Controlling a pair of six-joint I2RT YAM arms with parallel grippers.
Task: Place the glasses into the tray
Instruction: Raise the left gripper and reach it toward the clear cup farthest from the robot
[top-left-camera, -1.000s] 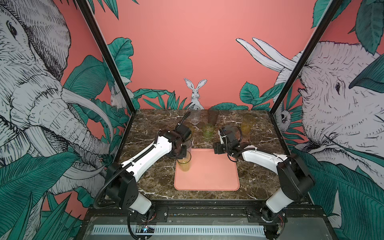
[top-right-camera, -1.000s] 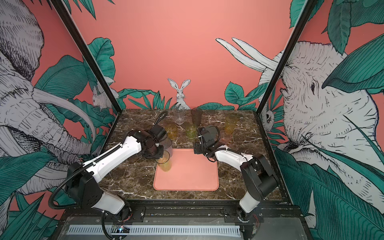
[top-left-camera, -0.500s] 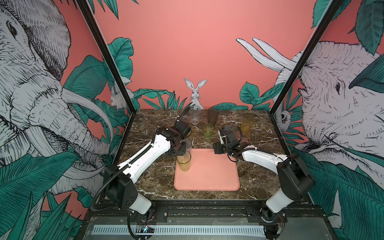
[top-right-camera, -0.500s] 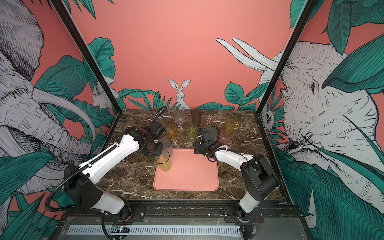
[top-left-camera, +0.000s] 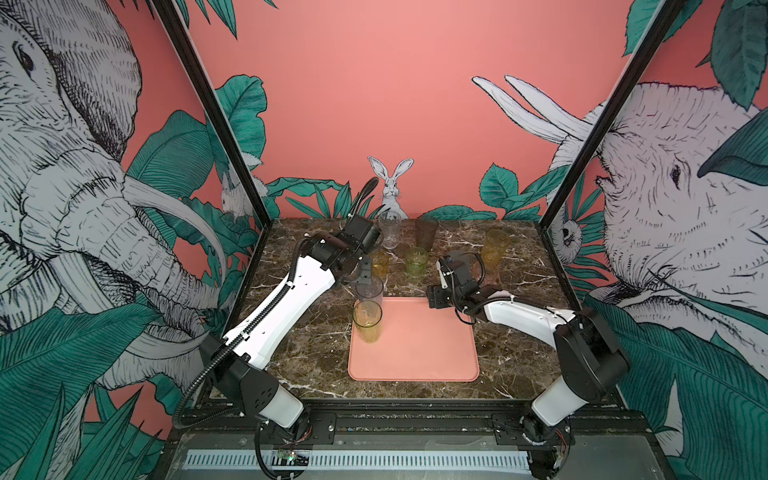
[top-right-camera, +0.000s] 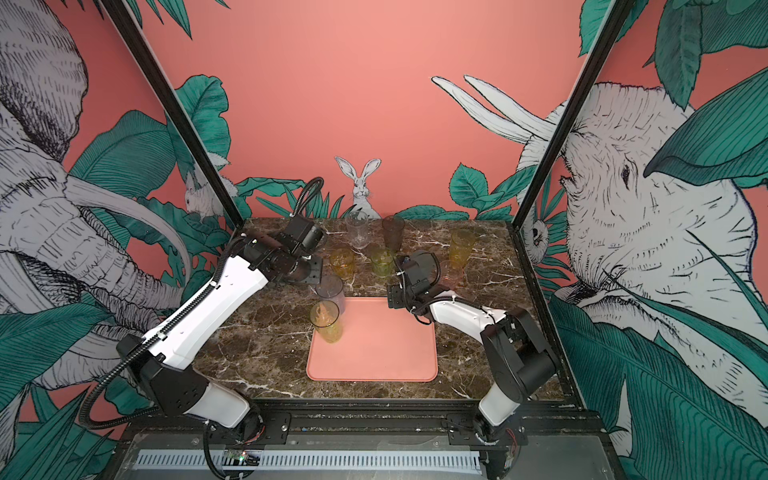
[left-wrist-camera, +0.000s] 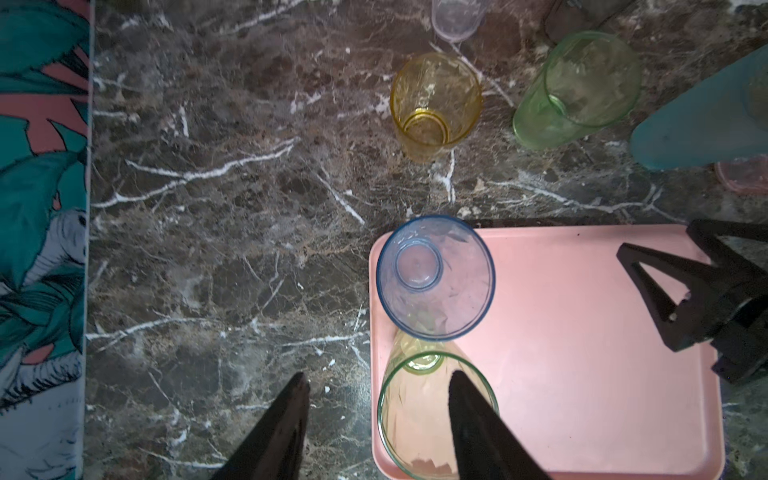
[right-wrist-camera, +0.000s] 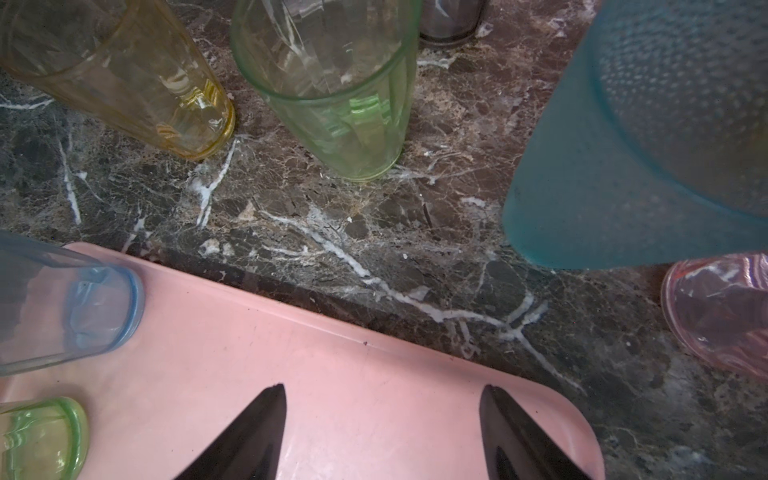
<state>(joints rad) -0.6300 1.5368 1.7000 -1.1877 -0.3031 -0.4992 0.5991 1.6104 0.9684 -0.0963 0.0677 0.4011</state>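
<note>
tray (top-left-camera: 415, 349): salmon-pink, flat on marble top (top-left-camera: 316, 332), mostly bare | yellow-green tall glass (top-left-camera: 367, 322): upright at tray's left edge | blue-grey tinted glass (top-left-camera: 369, 291): upright in tray's far left corner, just behind it | upright off tray, beyond its far edge: short amber glass (top-right-camera: 342, 262), short green glass (top-left-camera: 416, 262), tall clear glass (top-left-camera: 390, 230), smoky dark glass (top-left-camera: 427, 233), tall yellow glass (top-left-camera: 494, 249), pink glass (right-wrist-camera: 719, 316), frosted teal glass (right-wrist-camera: 644, 166)

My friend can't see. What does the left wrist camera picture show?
Two glasses, a bluish glass and a yellow-green glass, stand side by side in a corner of a pink tray. The left arm's black fingers are spread apart, holding nothing, and a yellow glass and a green glass wait on the marble table.
</note>
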